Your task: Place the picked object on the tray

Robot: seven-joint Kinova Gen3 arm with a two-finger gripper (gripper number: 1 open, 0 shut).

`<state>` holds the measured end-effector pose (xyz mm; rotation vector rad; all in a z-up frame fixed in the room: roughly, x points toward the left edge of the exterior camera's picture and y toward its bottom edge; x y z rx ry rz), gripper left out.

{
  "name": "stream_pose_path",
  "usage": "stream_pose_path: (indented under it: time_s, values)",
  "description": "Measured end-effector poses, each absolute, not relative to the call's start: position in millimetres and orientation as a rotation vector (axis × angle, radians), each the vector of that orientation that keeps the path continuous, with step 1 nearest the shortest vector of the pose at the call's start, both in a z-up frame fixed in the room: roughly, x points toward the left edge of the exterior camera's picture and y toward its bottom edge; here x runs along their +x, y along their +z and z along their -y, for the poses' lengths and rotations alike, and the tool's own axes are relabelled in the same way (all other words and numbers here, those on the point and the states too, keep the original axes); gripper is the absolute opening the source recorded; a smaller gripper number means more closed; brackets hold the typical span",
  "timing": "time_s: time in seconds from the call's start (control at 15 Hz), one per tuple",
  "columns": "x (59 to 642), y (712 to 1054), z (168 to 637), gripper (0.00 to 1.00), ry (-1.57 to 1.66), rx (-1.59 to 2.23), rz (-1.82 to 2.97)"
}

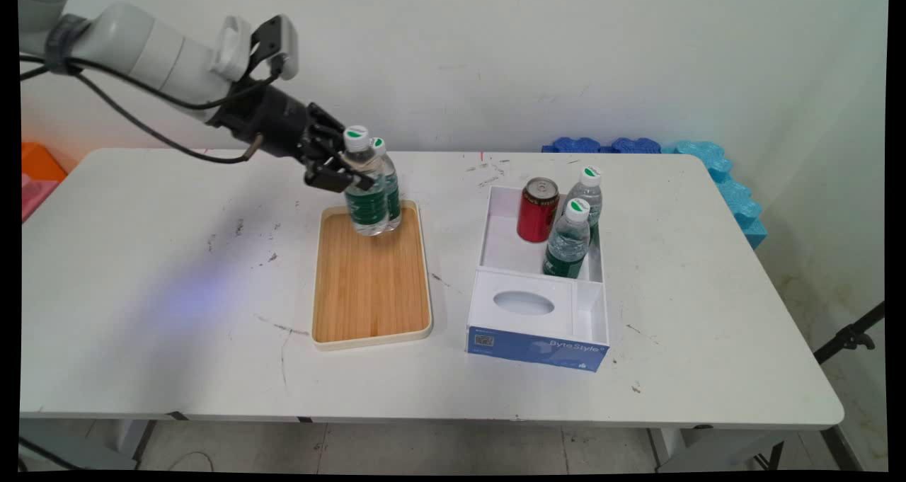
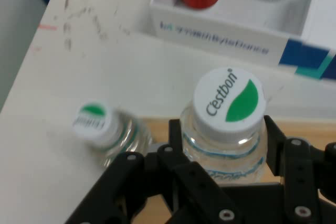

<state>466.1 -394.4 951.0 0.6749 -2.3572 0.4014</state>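
Observation:
My gripper (image 1: 338, 172) is shut on a clear water bottle (image 1: 364, 197) with a green label and white cap, gripped at its upper body over the far end of the wooden tray (image 1: 371, 305). In the hand view the held water bottle (image 2: 227, 119) sits between the fingers (image 2: 281, 148), cap toward the camera. A second water bottle (image 1: 390, 192) stands just behind it on the tray; the second water bottle (image 2: 102, 129) shows to the left in the hand view. Whether the held bottle's base touches the tray I cannot tell.
To the right of the tray lies a white and blue box (image 1: 538, 319), which holds a red can (image 1: 537, 210) and two more water bottles (image 1: 568, 240) (image 1: 587, 193). Blue foam pieces (image 1: 715, 170) lie at the table's far right edge. An orange bin (image 1: 39, 167) stands at far left.

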Motion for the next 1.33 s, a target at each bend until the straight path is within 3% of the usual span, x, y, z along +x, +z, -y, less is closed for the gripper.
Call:
stream_pose_path:
  time_s: [0.6,1.33]
  values:
    - [523,905,400,0.00,0.440,0.744,2.386]
    - [543,867,416,0.00,0.455,0.818,2.350]
